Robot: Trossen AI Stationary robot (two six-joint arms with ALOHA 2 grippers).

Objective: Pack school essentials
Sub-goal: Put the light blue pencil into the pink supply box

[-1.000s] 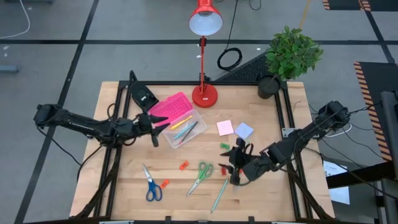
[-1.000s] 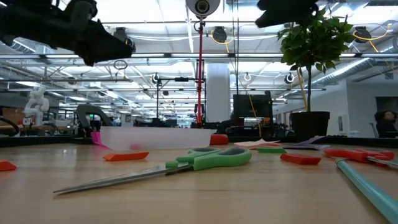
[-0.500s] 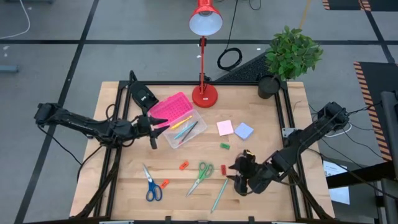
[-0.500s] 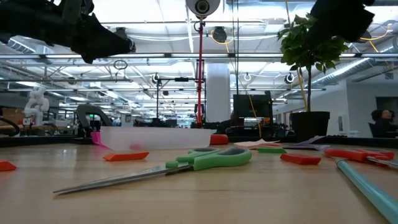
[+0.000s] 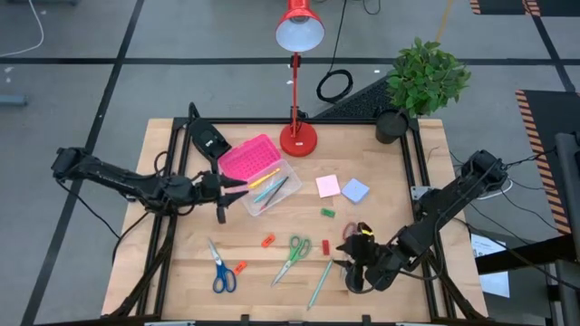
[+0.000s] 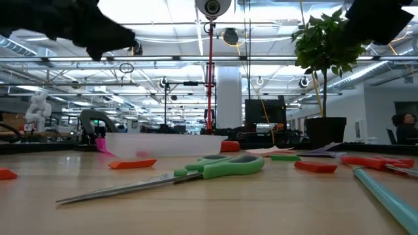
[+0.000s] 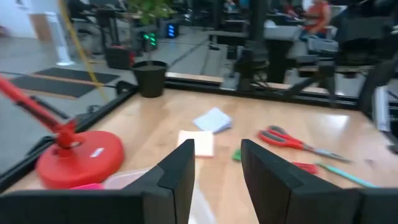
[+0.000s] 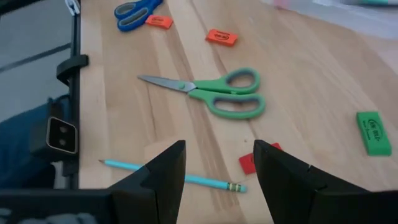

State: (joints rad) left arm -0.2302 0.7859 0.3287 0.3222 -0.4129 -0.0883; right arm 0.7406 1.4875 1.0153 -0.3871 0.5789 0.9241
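your table (image 5: 181, 272) carries a clear box (image 5: 263, 186) far left of centre, pink lid raised; left gripper (image 5: 220, 192) sits just beside it, jaws released, gripping nothing; right gripper (image 5: 355, 269) hangs over the near right, jaws released, empty; green scissors (image 5: 292, 255) lie near centre, blue scissors (image 5: 220, 267) to their left; teal pencil (image 5: 320, 282) lies left of the right gripper; red eraser (image 8: 254, 162) close by.

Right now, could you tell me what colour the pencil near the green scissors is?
Teal; the pencil shows best in the right wrist view.
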